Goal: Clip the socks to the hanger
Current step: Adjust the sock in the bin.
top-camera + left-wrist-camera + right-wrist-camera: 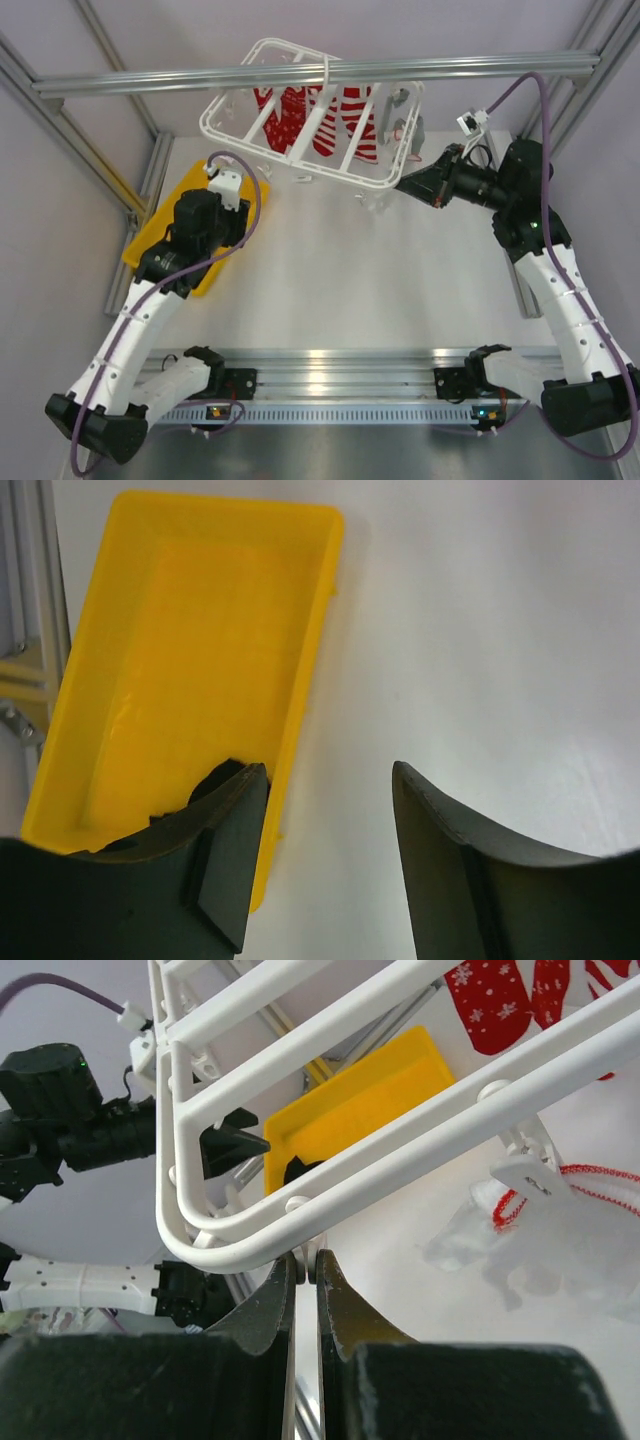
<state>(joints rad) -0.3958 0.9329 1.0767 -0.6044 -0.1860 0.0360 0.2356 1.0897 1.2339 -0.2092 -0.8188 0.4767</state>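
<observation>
The white hanger [300, 150] hangs tilted from the aluminium bar at the back. In the right wrist view its corner rail [330, 1175] runs just above my fingers. My right gripper [400, 184] [307, 1260] is shut on a small white clip under the hanger's near right corner. My left gripper [228, 228] [328, 780] is open and empty, over the inner edge of the yellow tray [180, 650]. A bit of black sock [215, 778] shows in the tray, mostly hidden behind my left finger. It also shows in the right wrist view [293, 1170].
Red-and-white patterned socks [330, 125] [490, 1000] hang in the hanger. A pale garment with red trim [560, 1230] dangles from a clip on the right. The yellow tray [160, 240] lies at the table's left edge. The aluminium bar [300, 75] and frame posts ring the table.
</observation>
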